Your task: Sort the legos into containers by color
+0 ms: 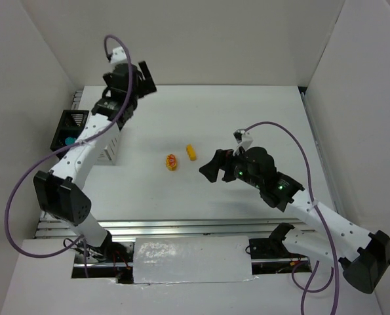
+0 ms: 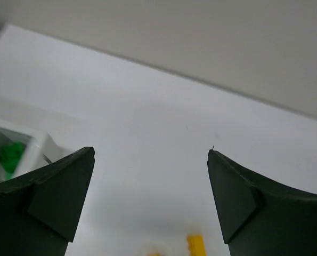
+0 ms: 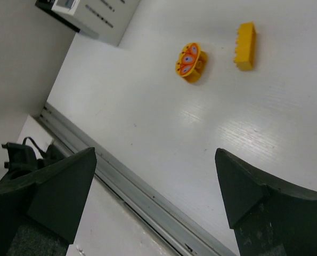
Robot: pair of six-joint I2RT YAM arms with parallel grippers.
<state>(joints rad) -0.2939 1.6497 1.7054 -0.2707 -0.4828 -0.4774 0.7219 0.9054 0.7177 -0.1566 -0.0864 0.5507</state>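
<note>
At the left edge of the worktop stands the black bin with a teal brick in it. The white bin touches its right side, and my left wrist view shows a green brick inside that one.

My left gripper hangs high over the far left corner. Its fingers are spread wide with nothing between them, and they point out across the worktop.

Two pieces lie loose near the middle of the worktop, well apart from both bins. The orange piece is round, printed and tipped on edge. Just to its right and slightly farther back is the yellow brick.

The brick's long axis runs roughly from the near edge toward the far edge, a little skewed. A grip across its narrow width would therefore close left to right.

My right gripper is well above the worktop and just to the right of the brick, facing left toward it. These fingers are also wide apart and empty.

In the right wrist view both pieces sit ahead of and above my fingertips, the brick to the right of the orange piece. I judge the right arm much the nearer. It would need a reach forward and down and a turn of the wrist to square up with the brick.
</note>
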